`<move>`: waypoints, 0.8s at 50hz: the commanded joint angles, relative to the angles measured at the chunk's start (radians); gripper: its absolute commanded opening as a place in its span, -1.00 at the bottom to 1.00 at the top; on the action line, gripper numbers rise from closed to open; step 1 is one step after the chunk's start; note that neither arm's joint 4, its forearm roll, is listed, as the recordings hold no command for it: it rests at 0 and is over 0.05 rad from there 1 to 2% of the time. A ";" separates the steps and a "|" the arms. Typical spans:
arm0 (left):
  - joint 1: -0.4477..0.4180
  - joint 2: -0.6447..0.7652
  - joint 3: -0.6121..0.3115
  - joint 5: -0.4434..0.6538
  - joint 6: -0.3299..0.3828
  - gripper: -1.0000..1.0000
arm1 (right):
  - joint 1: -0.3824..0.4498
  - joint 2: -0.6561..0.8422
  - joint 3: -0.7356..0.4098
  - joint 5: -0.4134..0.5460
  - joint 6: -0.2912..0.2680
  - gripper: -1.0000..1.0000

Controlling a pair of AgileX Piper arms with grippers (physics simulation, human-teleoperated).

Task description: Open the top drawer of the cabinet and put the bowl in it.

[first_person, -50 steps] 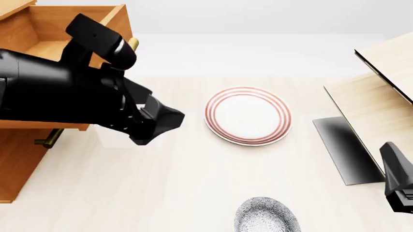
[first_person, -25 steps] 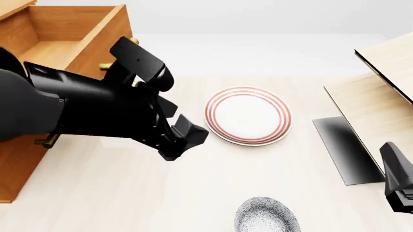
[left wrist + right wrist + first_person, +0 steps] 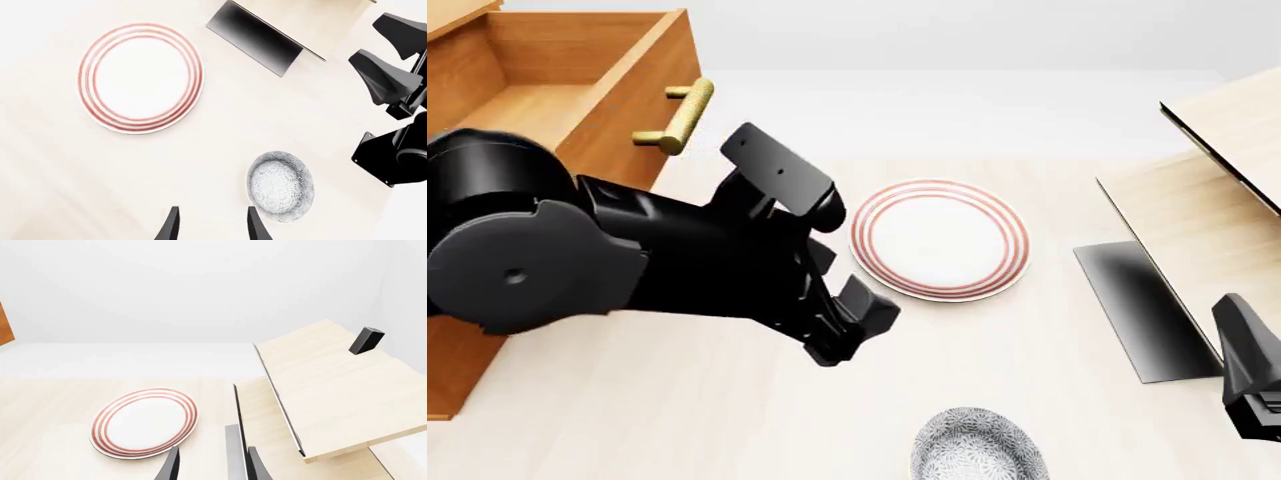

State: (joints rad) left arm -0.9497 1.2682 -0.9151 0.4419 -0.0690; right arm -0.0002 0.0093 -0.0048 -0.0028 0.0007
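The cabinet (image 3: 467, 330) stands at the far left. Its top drawer (image 3: 554, 100) is pulled out, and the brass handle (image 3: 677, 115) shows in full. The speckled bowl (image 3: 978, 447) sits upright at the near table edge; in the left wrist view the bowl (image 3: 280, 185) lies just beside one fingertip. My left gripper (image 3: 847, 335) hovers over the table between cabinet and bowl. In its own view the left gripper (image 3: 212, 226) is open and holds nothing. My right gripper (image 3: 1252, 375) rests low at the right edge, and the right gripper (image 3: 212, 467) is also open.
A white plate with red rings (image 3: 940, 238) lies mid-table behind the bowl. A pale wood structure (image 3: 1214, 200) with a dark panel (image 3: 1141, 310) fills the right side. The right arm (image 3: 393, 100) shows in the left wrist view.
My left arm has swung away from the drawer, to the right and toward the near edge, closer to the bowl. The drawer handle is now uncovered. The right arm has not moved.
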 commanded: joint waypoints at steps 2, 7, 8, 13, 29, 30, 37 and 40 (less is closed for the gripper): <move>-0.034 0.053 0.009 -0.040 -0.019 1.00 | 0.000 -0.001 0.001 0.000 0.000 1.00; -0.035 0.054 0.016 -0.046 -0.025 1.00 | 0.000 -0.002 0.001 0.000 0.000 1.00; -0.037 0.056 0.016 -0.048 -0.027 1.00 | 0.000 -0.001 0.001 0.000 0.000 1.00; -0.035 0.059 0.024 -0.058 -0.027 1.00 | 0.000 -0.002 0.001 0.000 0.000 1.00; -0.056 0.085 0.038 -0.118 -0.071 1.00 | 0.000 -0.001 0.001 0.000 0.000 1.00; -0.057 0.089 0.042 -0.125 -0.075 1.00 | 0.000 -0.002 0.001 0.000 0.000 1.00; -0.055 0.098 0.067 -0.153 -0.091 1.00 | 0.000 -0.001 0.001 0.000 0.000 1.00; -0.056 0.110 0.074 -0.166 -0.094 1.00 | 0.000 -0.001 0.001 0.000 0.000 1.00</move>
State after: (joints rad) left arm -1.0016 1.3575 -0.8650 0.3138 -0.1438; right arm -0.0002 0.0093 -0.0048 -0.0028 0.0007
